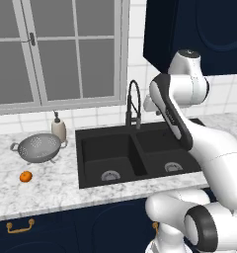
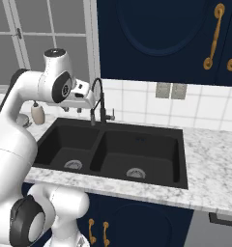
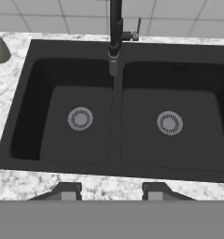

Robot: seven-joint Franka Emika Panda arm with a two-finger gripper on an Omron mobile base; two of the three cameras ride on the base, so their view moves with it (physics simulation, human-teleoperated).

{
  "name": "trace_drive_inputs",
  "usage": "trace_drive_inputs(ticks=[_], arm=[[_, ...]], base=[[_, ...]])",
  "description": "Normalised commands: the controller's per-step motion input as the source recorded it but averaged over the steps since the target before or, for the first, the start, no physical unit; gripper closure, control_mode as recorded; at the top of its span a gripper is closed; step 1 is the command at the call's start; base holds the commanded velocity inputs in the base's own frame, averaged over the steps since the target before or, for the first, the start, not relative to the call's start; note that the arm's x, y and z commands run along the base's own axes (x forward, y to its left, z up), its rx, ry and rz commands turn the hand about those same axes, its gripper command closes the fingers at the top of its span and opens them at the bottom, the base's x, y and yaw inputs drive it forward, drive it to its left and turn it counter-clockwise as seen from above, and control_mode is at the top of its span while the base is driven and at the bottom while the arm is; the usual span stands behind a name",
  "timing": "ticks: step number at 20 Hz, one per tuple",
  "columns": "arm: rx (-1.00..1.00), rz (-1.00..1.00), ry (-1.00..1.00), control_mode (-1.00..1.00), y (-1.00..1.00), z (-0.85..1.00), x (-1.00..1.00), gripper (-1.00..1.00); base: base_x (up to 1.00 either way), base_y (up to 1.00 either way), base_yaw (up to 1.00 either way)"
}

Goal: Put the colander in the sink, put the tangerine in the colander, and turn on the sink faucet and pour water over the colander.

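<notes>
Hand (image 3: 111,190) up over the sink (image 1: 140,154), looking straight down into both basins; fingers spread wide, holding nothing. Sink faucet (image 1: 134,105) stands at the back edge, above the divider between basins. Colander (image 1: 39,147) sits upright on the desk (image 1: 46,185) left of the sink, just beside the soap dispenser (image 1: 58,128). Tangerine (image 1: 25,176) lies on the desk near the colander, toward the front edge, not touching it.
</notes>
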Motion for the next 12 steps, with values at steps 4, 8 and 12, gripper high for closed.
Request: trace_drive_inputs(ticks=[4,8,12], arm=[[-0.01,0.03,0.0,-1.0,0.04,-0.01,-0.13,-1.0],[0.03,0.0,0.0,-1.0,0.3,-0.1,-0.35,-1.0],[0.01,-0.01,0.0,-1.0,0.5,-0.11,-0.28,-1.0]], base=[[0.0,0.0,0.0],[0.0,0.0,0.0],[0.0,0.0,0.0]])
